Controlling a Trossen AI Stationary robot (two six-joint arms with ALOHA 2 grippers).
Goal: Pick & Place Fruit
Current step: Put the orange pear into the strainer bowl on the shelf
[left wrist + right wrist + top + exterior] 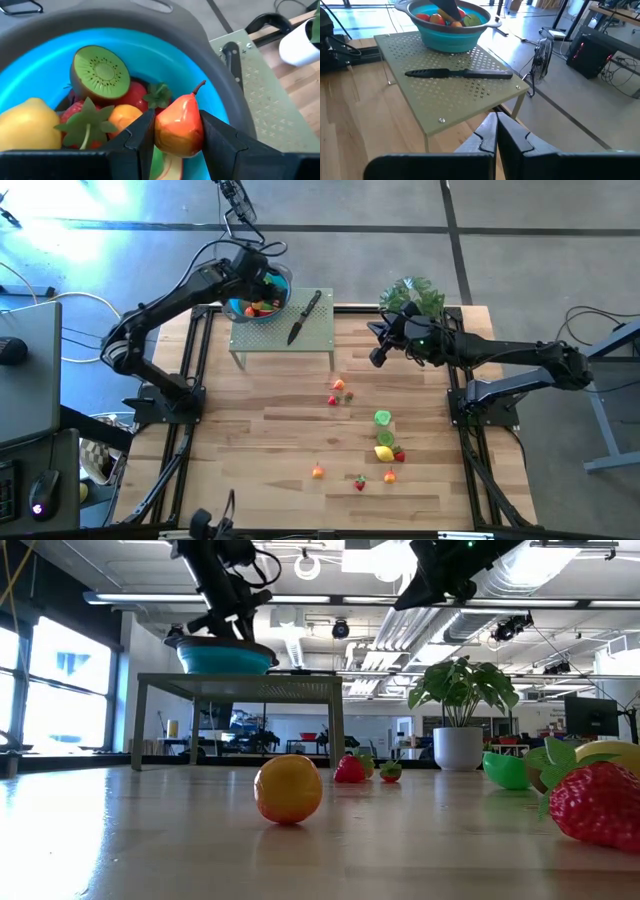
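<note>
The left end effector point(172, 135) is hanging over the blue bowl point(45, 55) on the small perforated stand point(282, 332) at the back of the worktop point(260, 450), and it is grasping a toy pear point(179, 125) – red-orange, with a thin brown stem. The fingers point(142, 132) are pressing on the fat lower body from both sides, which looks like the right hold: the piece seems light, hard and glossy, so a grip on the narrow neck would probably slip. The pear's long axis is running between the fingers, stem end tilted away from the wrist toward the bowl's far wall. Just beyond it in the bowl are lying a kiwi half point(98, 74) with its cut face toward the camera, a lemon point(27, 125), an orange piece point(122, 116) and a strawberry point(82, 120).

The right end effector point(496, 132) is waiting clenched and empty, near the potted plant point(412, 295) – well apart from the bowl. A black-handled knife point(305, 316) is lying on the stand beside the bowl. About ten more fruit pieces are sitting scattered on the worktop, among them a green half point(383, 418) and a second lemon point(384, 452).
</note>
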